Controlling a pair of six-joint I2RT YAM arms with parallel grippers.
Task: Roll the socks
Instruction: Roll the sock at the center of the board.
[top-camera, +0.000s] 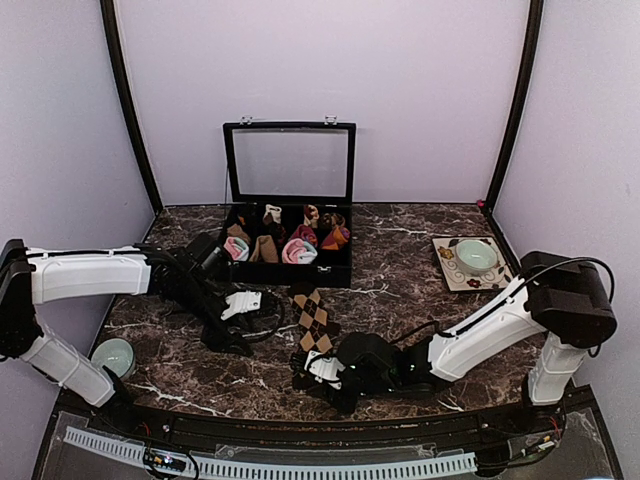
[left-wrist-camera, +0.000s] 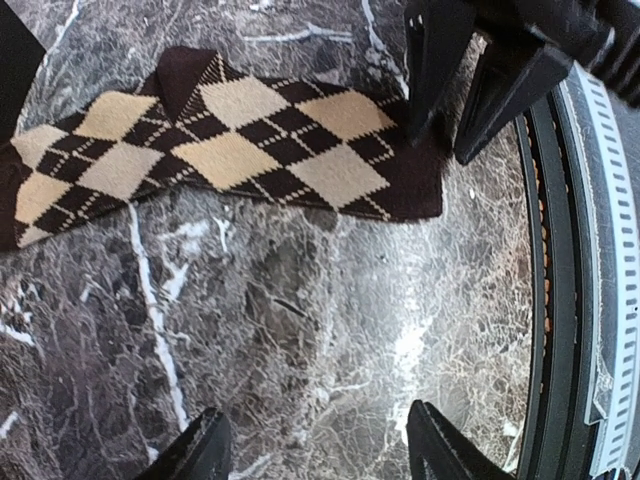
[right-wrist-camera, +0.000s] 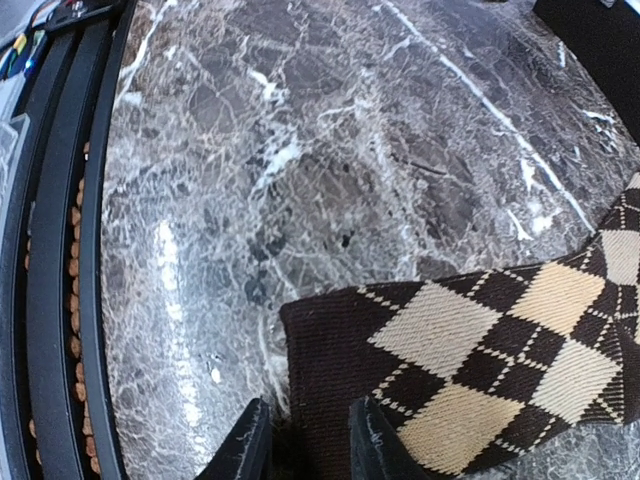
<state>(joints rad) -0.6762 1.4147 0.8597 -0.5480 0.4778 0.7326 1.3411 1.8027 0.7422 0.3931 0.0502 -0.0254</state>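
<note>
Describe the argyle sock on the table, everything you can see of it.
The sock looks knitted, dark brown with beige diamonds crossed by thin dashed lines. It lies flat and stretched out on the marble table, in front of the box, with a plain brown band at its near end. Farther along, a dark flap is folded over. The right gripper straddles the edge of the near end; whether it pinches the fabric yet is unclear.

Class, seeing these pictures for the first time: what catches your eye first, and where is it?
The diamond-patterned sock lies flat on the dark marble table, front centre, the right gripper straddling its near cuff. Behind it a black box with its lid raised holds colourful sock rolls.
</note>
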